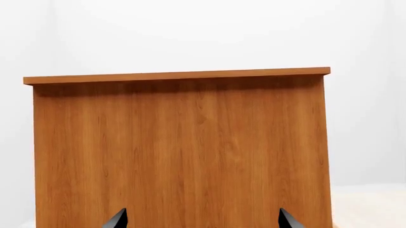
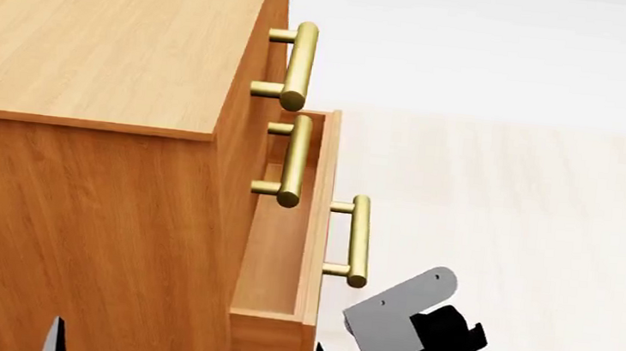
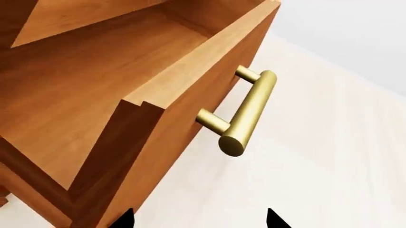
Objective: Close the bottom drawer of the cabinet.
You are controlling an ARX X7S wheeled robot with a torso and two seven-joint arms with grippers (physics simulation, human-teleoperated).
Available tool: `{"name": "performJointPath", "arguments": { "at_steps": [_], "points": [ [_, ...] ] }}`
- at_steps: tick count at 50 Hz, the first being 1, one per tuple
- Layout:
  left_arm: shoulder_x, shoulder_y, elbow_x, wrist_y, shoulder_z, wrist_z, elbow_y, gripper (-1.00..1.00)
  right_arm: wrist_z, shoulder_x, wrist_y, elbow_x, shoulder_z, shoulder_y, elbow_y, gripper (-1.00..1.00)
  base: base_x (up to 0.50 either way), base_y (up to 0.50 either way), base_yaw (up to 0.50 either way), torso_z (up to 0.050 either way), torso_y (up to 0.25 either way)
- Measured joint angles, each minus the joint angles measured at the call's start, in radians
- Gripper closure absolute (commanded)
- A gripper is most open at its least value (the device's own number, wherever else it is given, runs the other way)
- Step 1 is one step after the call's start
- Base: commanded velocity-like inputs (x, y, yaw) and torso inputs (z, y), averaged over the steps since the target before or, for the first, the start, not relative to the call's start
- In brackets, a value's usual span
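The orange-brown cabinet [image 2: 92, 206] fills the left of the head view. Its bottom drawer [image 2: 317, 228] stands pulled out, its inside showing, with a brass bar handle [image 2: 358, 240] on the front. In the right wrist view the open drawer [image 3: 127, 95] and its handle [image 3: 247, 111] lie just ahead of my right gripper [image 3: 199, 221], which is open and empty. My left gripper [image 1: 203, 222] is open and empty, facing the cabinet's plain side panel [image 1: 184, 152]. Only its fingertip [image 2: 54, 336] shows in the head view.
The two upper drawers look shut, with brass handles at the top [image 2: 299, 64] and middle [image 2: 294, 161]. My right arm's wrist [image 2: 413, 336] is low, beside the drawer front. Pale floor [image 2: 516, 212] stretches to the right of the cabinet.
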Motion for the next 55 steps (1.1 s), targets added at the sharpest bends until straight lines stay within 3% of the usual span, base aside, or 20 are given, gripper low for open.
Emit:
{"name": "performJointPath", "arguments": {
  "at_steps": [55],
  "points": [
    [-0.018, 0.003, -0.024, 0.013, 0.002, -0.012, 0.005, -1.0, -0.066, -0.091, -0.034, -0.054, -0.131, 0.081, 0.072, -1.0, 0.0, 0.0, 0.0, 0.0, 0.0]
  ]
}}
